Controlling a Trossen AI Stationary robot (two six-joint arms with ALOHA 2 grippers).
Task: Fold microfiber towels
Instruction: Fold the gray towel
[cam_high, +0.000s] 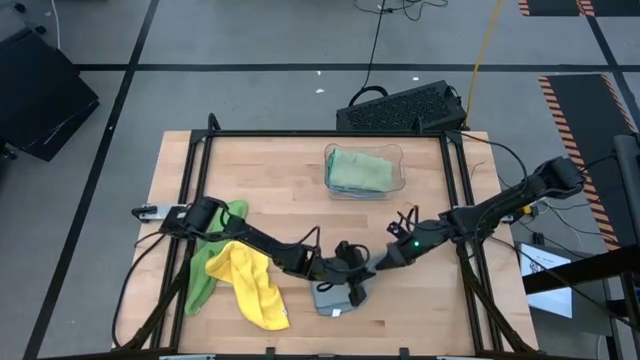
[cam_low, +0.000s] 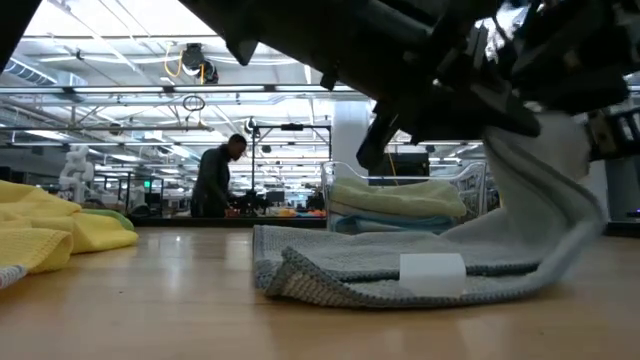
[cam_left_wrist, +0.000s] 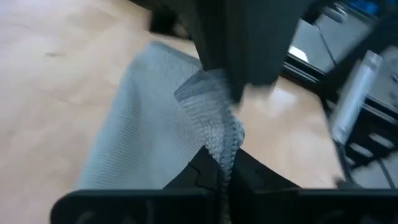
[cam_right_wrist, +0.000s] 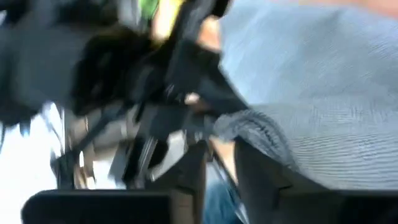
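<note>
Grey towel (cam_high: 335, 296): soft, limp, light — drapes from any grip
Left gripper (cam_left_wrist: 225, 180): pinched tight on its raised edge
Right gripper (cam_right_wrist: 221, 158): opposite side — can't tell its grip
Hold point: hemmed edge near a corner

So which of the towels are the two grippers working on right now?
The grey towel at the table's front edge. The left gripper is shut on its raised edge, unlike the yellow towel and green towel lying loose to the left.

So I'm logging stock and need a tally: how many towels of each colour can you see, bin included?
Grey towel: 1
Yellow towel: 1
Bright green towel: 1
Sage green towel, in the bin: 1
Light blue towel, beneath the sage one: 1
Total: 5
</note>
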